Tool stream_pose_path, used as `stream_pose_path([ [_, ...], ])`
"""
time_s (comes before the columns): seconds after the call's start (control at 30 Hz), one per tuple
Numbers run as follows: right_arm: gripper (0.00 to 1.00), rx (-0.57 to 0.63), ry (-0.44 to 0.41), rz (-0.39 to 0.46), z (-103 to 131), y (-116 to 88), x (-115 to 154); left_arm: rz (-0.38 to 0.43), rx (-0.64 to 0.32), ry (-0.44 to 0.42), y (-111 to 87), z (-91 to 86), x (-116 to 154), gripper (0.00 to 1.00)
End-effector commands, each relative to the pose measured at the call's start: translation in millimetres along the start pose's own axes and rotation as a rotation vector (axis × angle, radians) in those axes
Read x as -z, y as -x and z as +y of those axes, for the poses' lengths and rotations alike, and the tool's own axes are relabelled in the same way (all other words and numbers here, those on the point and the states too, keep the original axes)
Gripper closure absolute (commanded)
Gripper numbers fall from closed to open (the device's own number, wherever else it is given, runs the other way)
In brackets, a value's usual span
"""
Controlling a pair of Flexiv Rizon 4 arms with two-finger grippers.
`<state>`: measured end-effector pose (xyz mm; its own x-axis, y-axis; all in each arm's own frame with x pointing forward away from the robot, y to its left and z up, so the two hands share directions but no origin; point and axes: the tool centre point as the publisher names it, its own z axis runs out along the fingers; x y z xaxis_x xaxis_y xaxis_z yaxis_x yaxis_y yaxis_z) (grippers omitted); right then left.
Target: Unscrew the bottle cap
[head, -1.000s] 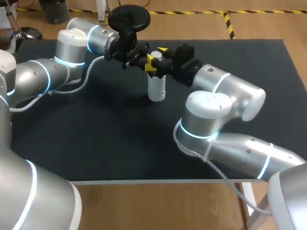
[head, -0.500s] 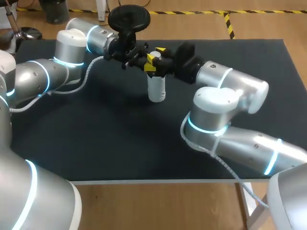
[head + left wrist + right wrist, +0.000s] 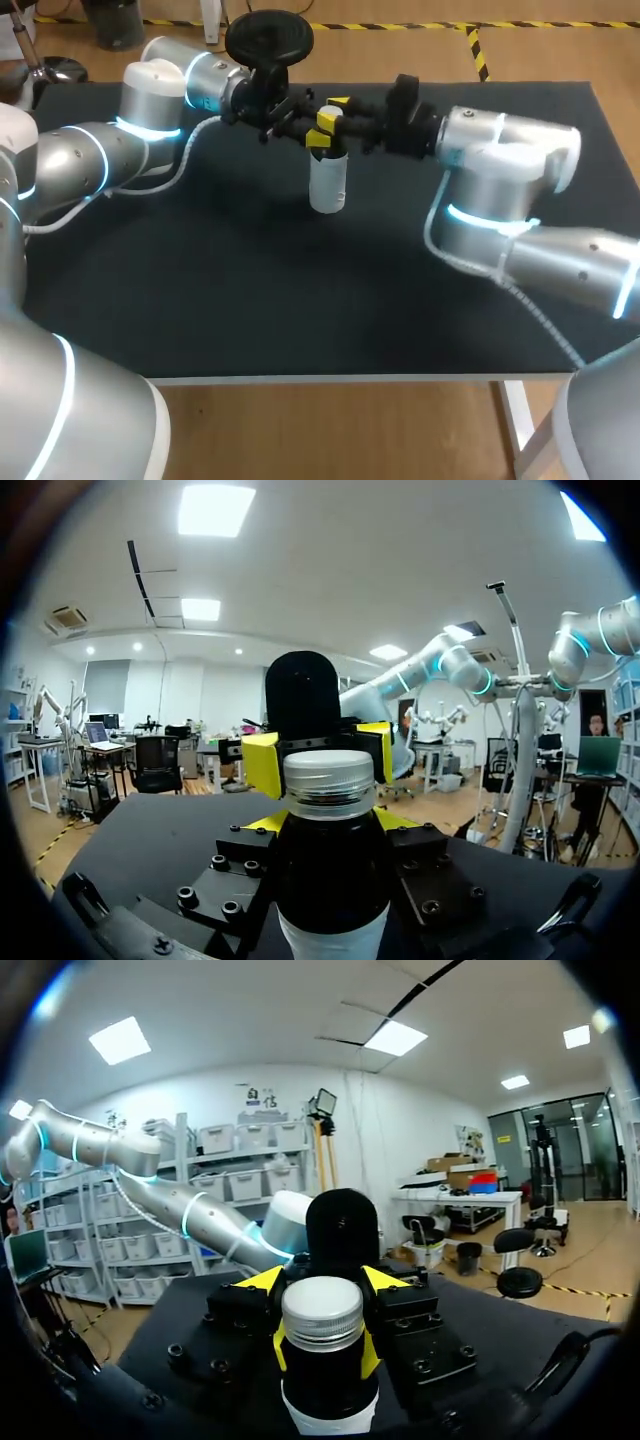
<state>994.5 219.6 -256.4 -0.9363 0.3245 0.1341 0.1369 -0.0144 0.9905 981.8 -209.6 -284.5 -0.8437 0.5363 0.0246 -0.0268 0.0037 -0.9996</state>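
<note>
On the black table [image 3: 200, 290] the white bottle [image 3: 327, 185] stood upright, well in from the near edge. The left gripper [image 3: 319, 139] was closed on the bottle's neck, hiding it. Just above, the right gripper [image 3: 323, 1349], coming in from the bottle's right, was clamped round the cap [image 3: 322, 1310].

one bottle [image 3: 327, 182], and one white cap [image 3: 329, 778] on it. two robot arms: one left arm [image 3: 95, 160] and one right arm [image 3: 520, 190]. two grippers, the left gripper [image 3: 330, 821] and the right gripper [image 3: 322, 1348]. each has two fingers, which makes four yellow fingertips [image 3: 261, 765] in all. one black table [image 3: 230, 300] lies under all of these.
</note>
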Motion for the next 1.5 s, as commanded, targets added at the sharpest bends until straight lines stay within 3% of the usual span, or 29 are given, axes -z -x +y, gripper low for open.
stream_pose_path([
  [0.03, 1.00, 0.005, -0.012, 0.505, -7.3, 18.9, -1.1, 0.014, -0.002, -0.005, -1.8, -1.0, 3.8, 1.00],
  [0.17, 1.00, 0.016, -0.025, 0.682, -10.6, 15.7, -7.6, 0.014, -0.002, -0.005, -1.8, -1.0, 3.8, 1.00],
  [0.23, 1.00, 0.018, 0.012, 0.786, -10.9, 12.5, -11.0, 0.014, -0.002, -0.005, -1.8, -1.0, 3.8, 1.00],
  [0.47, 1.00, 0.030, -0.017, 1.070, -12.8, 5.7, -12.9, 0.014, -0.002, -0.005, -1.8, -1.0, 3.8, 1.00],
  [0.53, 1.00, 0.030, 0.007, 1.137, -10.9, 4.3, -11.1, 0.014, -0.002, -0.005, -1.8, -1.0, 3.8, 1.00],
  [0.8, 1.00, -0.047, -0.053, 1.411, -12.3, 0.1, -3.0, 0.014, -0.002, -0.005, -1.8, -1.0, 3.8, 1.00],
  [1.07, 1.00, -0.084, -0.070, 1.625, -9.4, -3.3, -2.2, 0.014, -0.002, -0.005, -1.8, -1.0, 3.8, 1.00],
  [1.5, 1.00, -0.029, -0.065, 1.841, 0.2, -4.4, 2.2, 0.014, -0.002, -0.005, -1.8, -1.0, 3.8, 1.00],
])
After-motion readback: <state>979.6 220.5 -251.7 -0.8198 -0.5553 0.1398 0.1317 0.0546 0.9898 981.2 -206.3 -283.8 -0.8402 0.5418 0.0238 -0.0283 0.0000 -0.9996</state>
